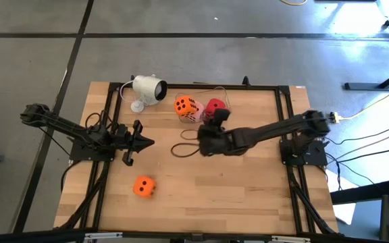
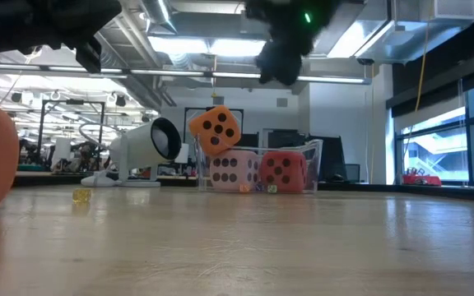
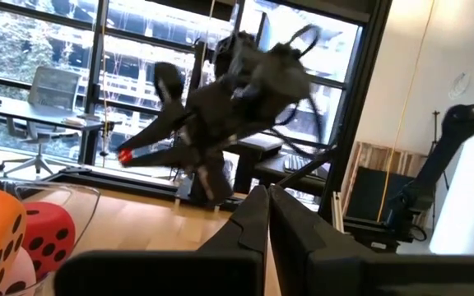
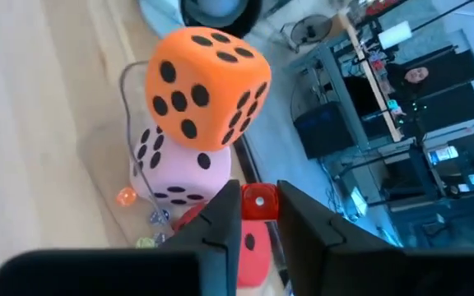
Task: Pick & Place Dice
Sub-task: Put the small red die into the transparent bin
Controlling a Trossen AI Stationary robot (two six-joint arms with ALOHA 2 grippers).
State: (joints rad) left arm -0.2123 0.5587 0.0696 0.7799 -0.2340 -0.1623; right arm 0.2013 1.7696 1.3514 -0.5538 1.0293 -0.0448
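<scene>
**Desk:** What is the right gripper (image 1: 216, 116) doing over the container?

**Photographer:** It hangs above the clear container (image 2: 315, 160) at the table's far edge, fingers nearly together with only a narrow gap, and not empty: a small red die sits between them in the right wrist view. Directly below are the red die (image 4: 249, 247), the pale pink die (image 4: 179, 168) beside it, and an orange die (image 4: 204, 82) perched tilted on the pink one.

**Desk:** And the left gripper (image 1: 147, 142)?

**Photographer:** Clenched shut, empty, waiting over the table's left side. The second orange die (image 1: 144, 187) lies alone on the bare wood toward the near edge, well apart from the container.

**Desk:** The risk?

**Photographer:** That stacked orange die looks unsteady. A brush from the right arm could tip it out over the rim. The white camera (image 1: 148, 88) and its cable sit just beside the container, so a wide swing could snag them.
</scene>
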